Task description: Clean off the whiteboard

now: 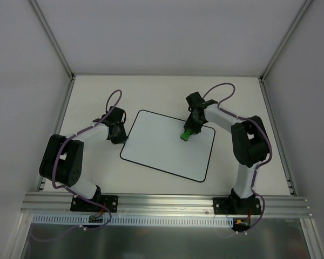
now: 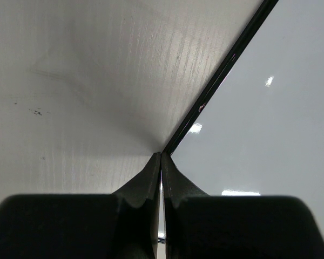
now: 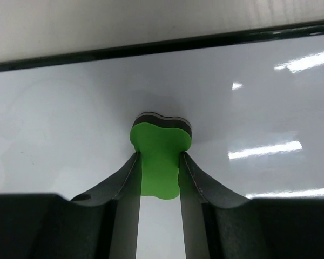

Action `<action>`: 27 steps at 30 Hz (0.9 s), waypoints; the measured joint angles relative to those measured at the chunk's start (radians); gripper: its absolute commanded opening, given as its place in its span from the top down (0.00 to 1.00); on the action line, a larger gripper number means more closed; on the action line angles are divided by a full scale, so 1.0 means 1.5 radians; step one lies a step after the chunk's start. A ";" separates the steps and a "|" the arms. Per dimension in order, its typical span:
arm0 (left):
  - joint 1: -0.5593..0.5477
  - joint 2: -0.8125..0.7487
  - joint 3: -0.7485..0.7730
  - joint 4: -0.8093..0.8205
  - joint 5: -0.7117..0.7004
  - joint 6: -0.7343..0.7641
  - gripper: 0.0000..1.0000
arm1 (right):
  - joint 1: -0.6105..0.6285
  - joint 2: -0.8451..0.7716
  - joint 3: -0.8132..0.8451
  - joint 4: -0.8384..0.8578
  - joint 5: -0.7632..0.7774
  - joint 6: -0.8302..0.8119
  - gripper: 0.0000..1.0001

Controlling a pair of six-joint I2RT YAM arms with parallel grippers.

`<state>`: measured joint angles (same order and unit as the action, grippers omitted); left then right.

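The whiteboard [image 1: 162,151] lies flat mid-table, white with a thin black border; no marks show on it. My right gripper [image 1: 188,131] is shut on a small green eraser [image 1: 187,134] with a dark felt base, which rests on the board near its far edge. In the right wrist view the eraser [image 3: 160,148] sits between my fingers on the board [image 3: 70,118]. My left gripper [image 1: 119,135] is shut and empty at the board's left edge; its tips [image 2: 161,155] meet over the black border [image 2: 221,75].
White enclosure walls with metal corner posts [image 1: 54,38] surround the white table [image 1: 97,91]. An aluminium rail [image 1: 167,204] carrying both arm bases runs along the near edge.
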<state>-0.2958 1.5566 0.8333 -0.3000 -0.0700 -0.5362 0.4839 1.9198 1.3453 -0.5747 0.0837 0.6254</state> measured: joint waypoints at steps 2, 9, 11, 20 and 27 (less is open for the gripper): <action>0.000 0.000 0.000 0.000 0.000 0.000 1.00 | -0.022 -0.013 -0.019 0.010 -0.008 0.001 1.00; 0.000 0.000 0.000 0.000 0.000 0.000 1.00 | -0.160 -0.079 -0.099 0.010 0.013 -0.015 1.00; 0.000 0.000 0.000 0.000 0.000 0.000 1.00 | -0.185 -0.093 -0.110 0.005 0.024 -0.031 1.00; 0.000 -0.002 0.000 -0.002 0.000 0.000 1.00 | -0.272 -0.188 -0.140 -0.018 0.067 -0.101 1.00; 0.000 -0.002 0.000 -0.003 0.000 0.000 1.00 | -0.395 -0.193 -0.140 -0.017 0.072 -0.152 0.98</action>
<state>-0.2958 1.5536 0.8333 -0.3042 -0.0696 -0.5365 -0.1085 1.6310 1.1358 -0.6006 0.1913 0.3973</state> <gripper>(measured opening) 0.006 0.323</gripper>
